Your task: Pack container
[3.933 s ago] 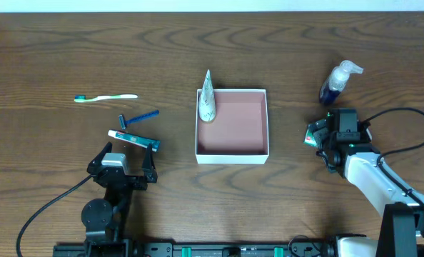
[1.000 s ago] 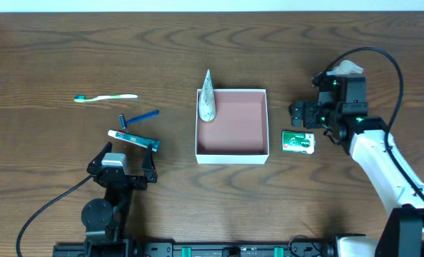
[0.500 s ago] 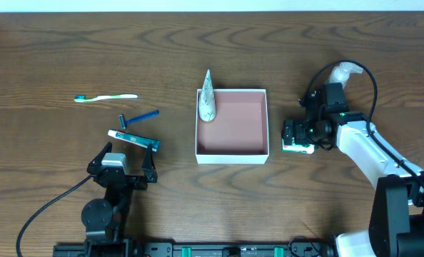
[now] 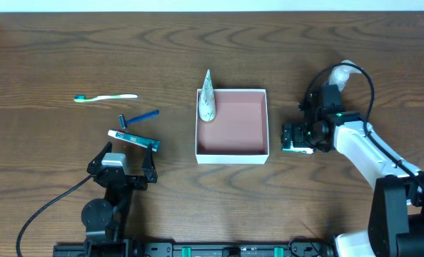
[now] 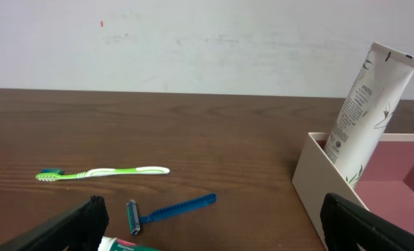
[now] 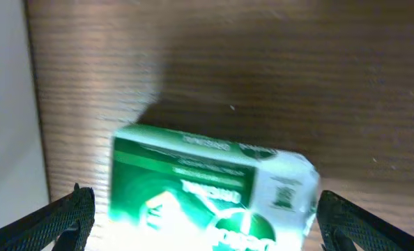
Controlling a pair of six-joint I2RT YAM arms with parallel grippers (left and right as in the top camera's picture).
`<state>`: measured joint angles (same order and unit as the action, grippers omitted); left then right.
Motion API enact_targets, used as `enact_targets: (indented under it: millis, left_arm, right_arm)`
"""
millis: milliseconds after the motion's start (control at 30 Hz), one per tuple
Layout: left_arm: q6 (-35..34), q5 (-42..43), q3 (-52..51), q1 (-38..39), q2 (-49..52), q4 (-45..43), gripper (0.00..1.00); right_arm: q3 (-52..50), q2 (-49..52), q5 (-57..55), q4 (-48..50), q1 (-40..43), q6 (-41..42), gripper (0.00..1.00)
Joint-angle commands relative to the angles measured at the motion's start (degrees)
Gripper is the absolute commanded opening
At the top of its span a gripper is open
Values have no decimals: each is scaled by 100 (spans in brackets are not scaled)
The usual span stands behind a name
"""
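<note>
The container (image 4: 232, 150) is a square white box with a pinkish floor, mid-table; its wall also shows in the left wrist view (image 5: 325, 183) and in the right wrist view (image 6: 8, 104). A white tube (image 4: 207, 101) leans in its far left corner. A green packet (image 4: 288, 145) lies on the table just right of the container. My right gripper (image 4: 298, 135) is low over it, open, with a finger on each side of the packet (image 6: 193, 174). My left gripper (image 4: 120, 170) rests open and empty at the front left.
A green toothbrush (image 4: 105, 98), a blue razor (image 4: 140, 117) and a toothpaste tube (image 4: 132, 138) lie left of the container. A spray bottle (image 4: 346, 70) stands at the back right, partly behind the right arm's cable.
My right gripper moved a little to the left and is over the green packet again. The packet has moved left, toward the container. The left arm has not moved.
</note>
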<state>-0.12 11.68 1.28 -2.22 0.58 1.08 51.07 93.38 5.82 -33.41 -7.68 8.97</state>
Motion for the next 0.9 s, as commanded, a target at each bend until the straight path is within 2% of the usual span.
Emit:
enact_targets:
  millis: [0,567,733,800,867]
  left_arm:
    - [33,118,-105,-28,-35,184,98]
    - [33,118,-105,-28,-35,186,98]
    - [33,118,-105,-28,-35,186,98]
    - [33,118,-105,-28,-35,186,98]
    - [33,118,-105,-28,-35,186,98]
  right_arm:
    - [57,55,-24,70,-142,175,99]
    - [57,848,-46,149,-170,192,99]
    - [59,848,-46,192,-170,190,68]
    - [61,846,-46,221,-170,190,68]
    - [90,846,-46,216,-170,190,73]
